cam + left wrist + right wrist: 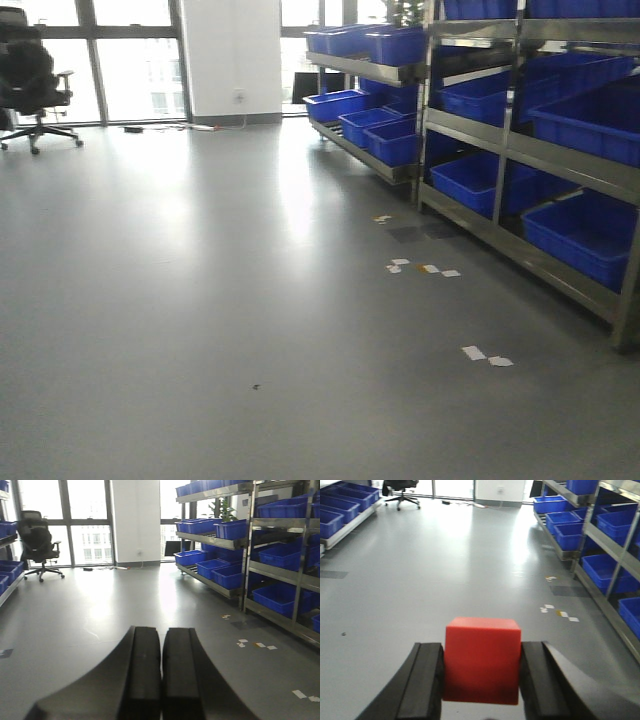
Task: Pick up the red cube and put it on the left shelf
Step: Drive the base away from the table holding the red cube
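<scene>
The red cube (482,660) is being held clear of the grey floor (420,570) by the right tool (481,649). Its two black pads (427,680) are being pressed against the cube's opposite sides. In the right wrist view the cube is being shown at 6 o'clock, upright, well apart from every rack. The left tool (161,632) is being shown with its fingers (145,670) nearly together, a narrow gap along their length, nothing being gripped between them. A low rack (347,529) carrying blue bins is being seen at 10 o'clock in the right wrist view. A taller steel rack (560,170) loaded with blue bins (590,235) is being seen at 3 o'clock in the front view, with paper scraps (485,355) lying on the floor at 4 o'clock. An office chair (37,542) is being shown by the windows at 10 o'clock in the left wrist view.
</scene>
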